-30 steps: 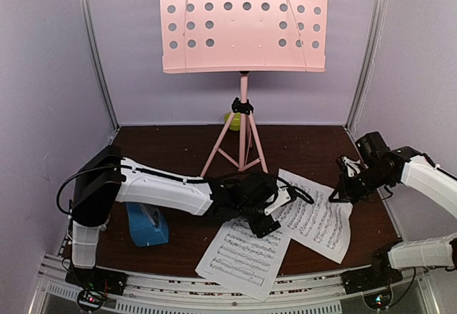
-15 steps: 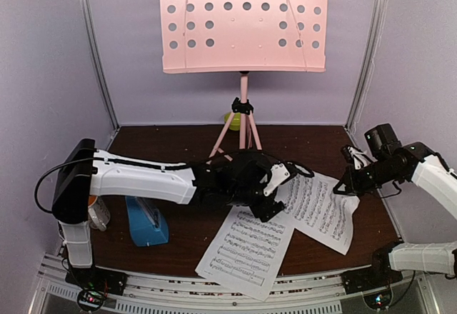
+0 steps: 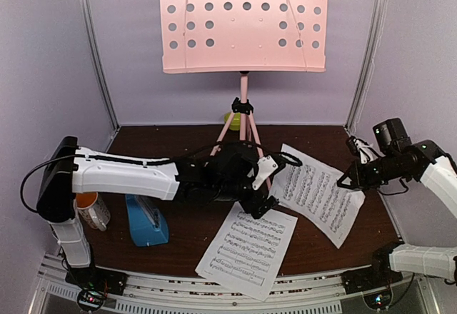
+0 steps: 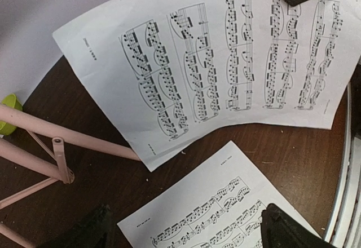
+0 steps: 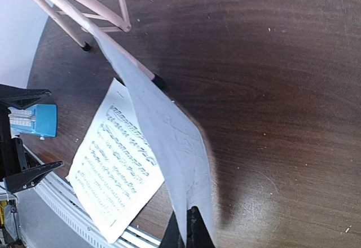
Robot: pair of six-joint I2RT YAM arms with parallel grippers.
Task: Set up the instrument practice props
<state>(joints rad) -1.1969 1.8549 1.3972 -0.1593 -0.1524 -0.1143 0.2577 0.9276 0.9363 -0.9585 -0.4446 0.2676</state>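
Note:
The pink music stand rises at the back, its tripod legs on the dark table. One sheet-music page hangs lifted off the table, pinched at its right edge by my shut right gripper; in the right wrist view this page runs edge-on into the closed gripper. The other page lies flat near the front edge. My left gripper hovers open over that flat page's upper corner, nothing between its fingers. The blue metronome stands front left.
A cream mug sits beside the left arm's base. A small lime-green bowl rests behind the tripod. Metal rails run along the table's front edge, and purple walls close in on three sides.
My right gripper has risen, lifting its page off the table. The left gripper has moved back toward the tripod and opened wider, uncovering the mug.

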